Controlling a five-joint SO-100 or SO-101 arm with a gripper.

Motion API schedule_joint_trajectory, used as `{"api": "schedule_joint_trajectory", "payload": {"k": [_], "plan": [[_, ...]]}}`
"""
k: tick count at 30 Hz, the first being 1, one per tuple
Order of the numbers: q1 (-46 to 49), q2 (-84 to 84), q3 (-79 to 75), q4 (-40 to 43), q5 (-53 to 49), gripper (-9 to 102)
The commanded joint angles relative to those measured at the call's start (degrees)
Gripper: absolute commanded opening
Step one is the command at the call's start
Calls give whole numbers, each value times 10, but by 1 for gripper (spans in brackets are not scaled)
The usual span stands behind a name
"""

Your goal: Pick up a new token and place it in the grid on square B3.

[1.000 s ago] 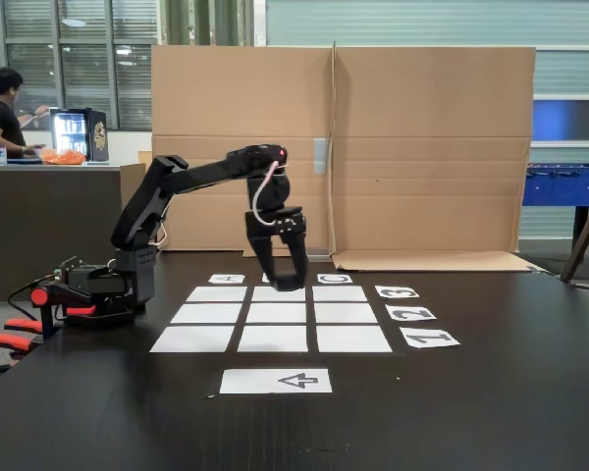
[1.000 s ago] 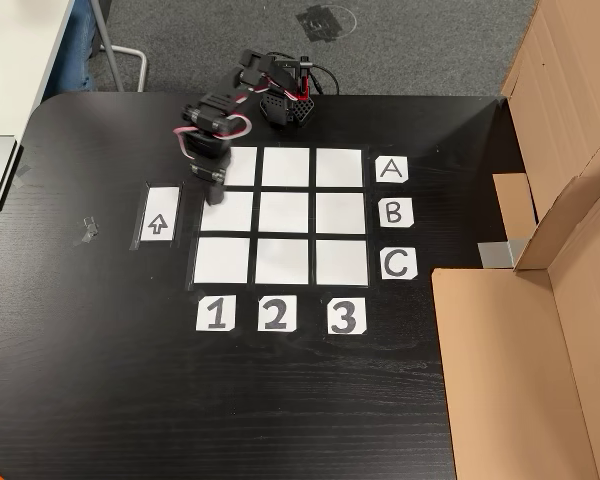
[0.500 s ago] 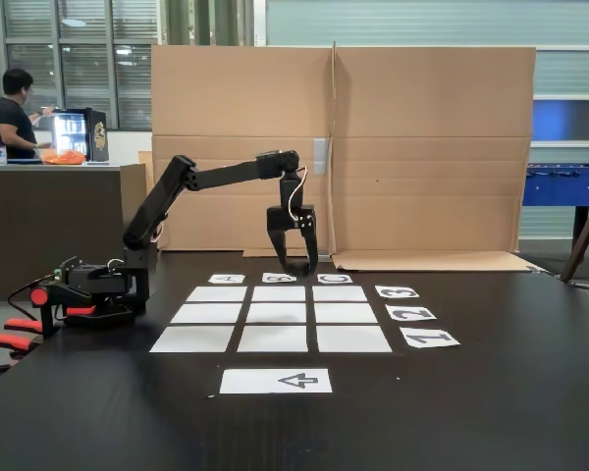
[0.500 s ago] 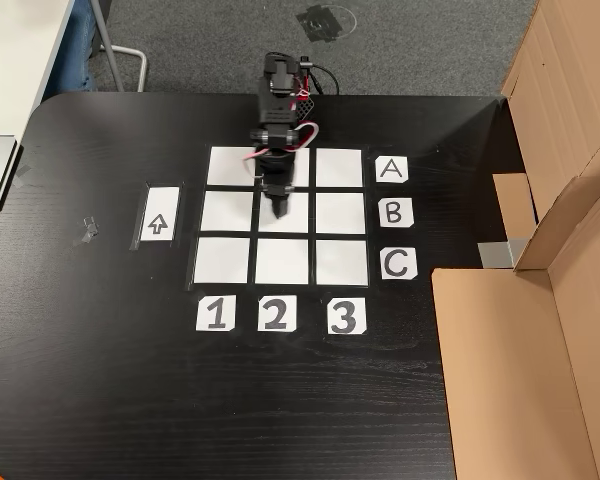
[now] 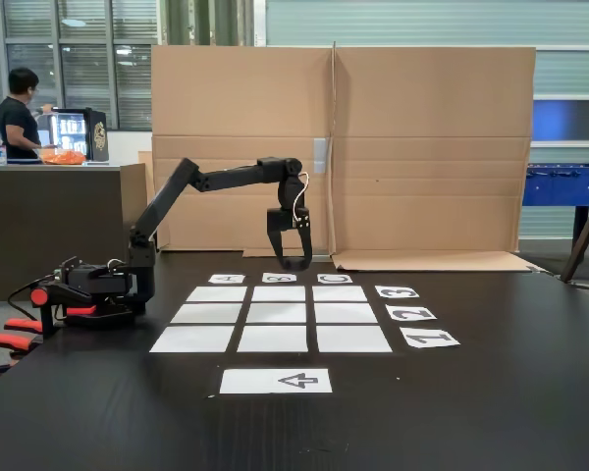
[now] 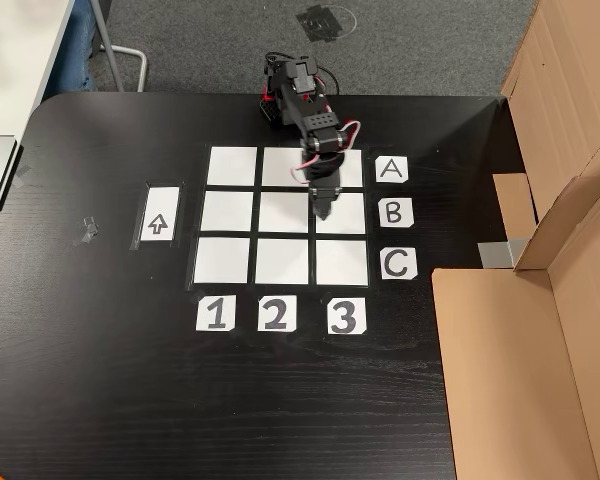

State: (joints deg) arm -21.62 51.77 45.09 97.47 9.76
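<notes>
On the black table (image 6: 100,380), the grid (image 6: 280,213) lay below the gripper (image 6: 322,210), square B3 (image 6: 342,213) just beneath; whether its jaws held anything was unclear.

- "a" (image 6: 391,170), "b" (image 6: 395,212), "c" (image 6: 397,264) on small white cards along the grid (image 6: 230,260), right side in a fixed view
- "1" (image 6: 215,314), "2" (image 6: 274,315), "3" (image 6: 345,316) on cards below
- black arrow on a separate white sheet (image 6: 157,225)
</notes>
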Motion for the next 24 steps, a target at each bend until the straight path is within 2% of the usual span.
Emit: {"api": "schedule_joint_trajectory", "payload": {"k": [1, 24], "plan": [[-24, -7, -6, -8, 10, -1], [-71, -109, -7, -39, 34, 0]]}}
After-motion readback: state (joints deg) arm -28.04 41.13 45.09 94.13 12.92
